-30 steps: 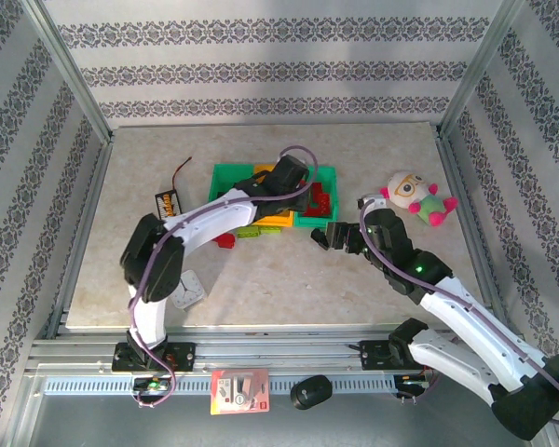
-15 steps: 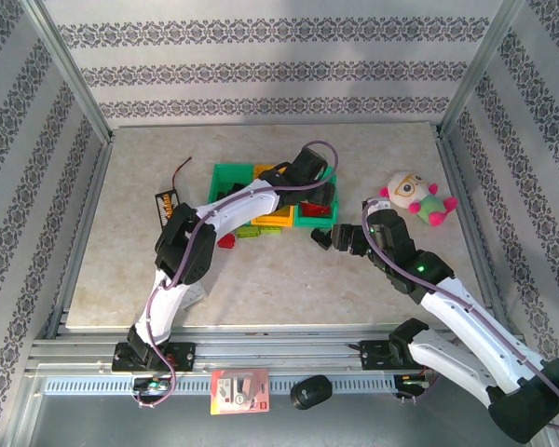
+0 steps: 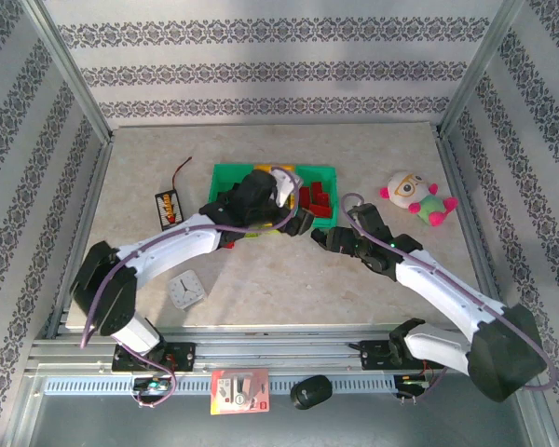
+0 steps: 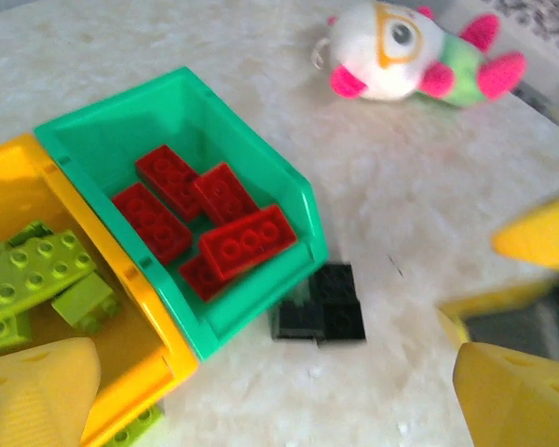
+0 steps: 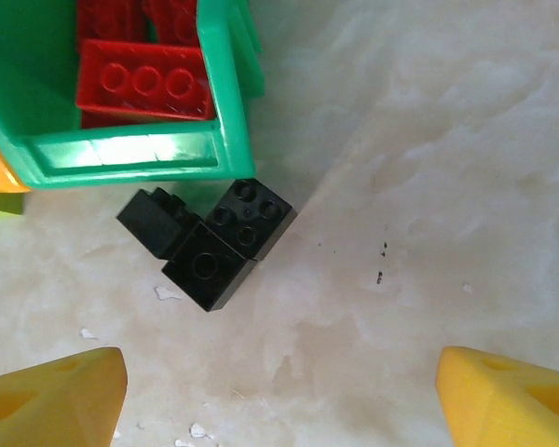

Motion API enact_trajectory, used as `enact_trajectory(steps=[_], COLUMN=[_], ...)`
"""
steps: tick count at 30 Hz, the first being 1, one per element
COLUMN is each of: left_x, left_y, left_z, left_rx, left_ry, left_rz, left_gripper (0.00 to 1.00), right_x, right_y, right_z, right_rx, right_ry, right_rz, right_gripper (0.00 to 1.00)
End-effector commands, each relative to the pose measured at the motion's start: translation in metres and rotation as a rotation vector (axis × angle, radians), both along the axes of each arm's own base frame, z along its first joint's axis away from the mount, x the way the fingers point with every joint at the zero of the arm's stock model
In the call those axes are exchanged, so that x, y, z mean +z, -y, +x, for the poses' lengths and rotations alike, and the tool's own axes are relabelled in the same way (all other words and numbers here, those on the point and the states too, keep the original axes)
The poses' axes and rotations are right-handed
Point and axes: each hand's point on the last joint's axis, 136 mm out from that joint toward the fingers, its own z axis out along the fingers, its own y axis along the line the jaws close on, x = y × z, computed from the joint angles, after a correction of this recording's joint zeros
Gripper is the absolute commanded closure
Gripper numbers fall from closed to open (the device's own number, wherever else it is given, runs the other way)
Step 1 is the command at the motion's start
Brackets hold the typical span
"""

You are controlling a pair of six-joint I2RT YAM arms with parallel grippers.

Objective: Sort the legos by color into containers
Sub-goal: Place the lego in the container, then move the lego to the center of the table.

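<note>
A clump of black legos (image 5: 210, 247) lies on the table against the front corner of the right teal container (image 5: 121, 154), which holds several red legos (image 5: 144, 82). My right gripper (image 5: 279, 400) hangs open above the bare table just in front of the black clump. My left gripper (image 4: 279, 410) is open too, over the same black legos (image 4: 321, 303) and the teal container (image 4: 256, 296). Beside it, the orange-yellow container (image 4: 144, 317) holds lime legos (image 4: 33, 270). From above, both grippers (image 3: 296, 222) (image 3: 319, 237) meet in front of the right teal container (image 3: 334, 186).
A second teal container (image 3: 225, 174) stands at the left end of the group. A plush toy (image 3: 415, 197) lies to the right, a black battery holder (image 3: 168, 205) with wires to the left, and a white square clock (image 3: 186, 290) near the front edge.
The left arm swung out to the left and its gripper rose a little near the bins' front right corner. The right gripper dropped toward the table.
</note>
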Motion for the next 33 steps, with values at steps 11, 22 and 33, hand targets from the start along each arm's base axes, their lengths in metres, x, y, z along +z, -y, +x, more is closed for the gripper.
enact_trajectory(steps=[11,22,33], left_x=[-0.009,-0.024,-0.030], left_y=[-0.030,-0.038,-0.034], left_z=[-0.070,-0.074,-0.074], left_rx=[-0.155,-0.143,-0.150], left_ry=[0.119,0.103,0.078], left_rz=[-0.025,0.000,-0.002], left_gripper=[0.00,0.00,0.00], right_x=[-0.049,-0.072,-0.056], right_y=[-0.014,-0.018,-0.031], right_z=[0.035,0.012,-0.022], right_rx=[-0.084,-0.063,0.030], right_ry=[-0.122,-0.217,-0.244], right_rz=[0.026,0.041,0.032], right_gripper=[0.22,0.32,0.35])
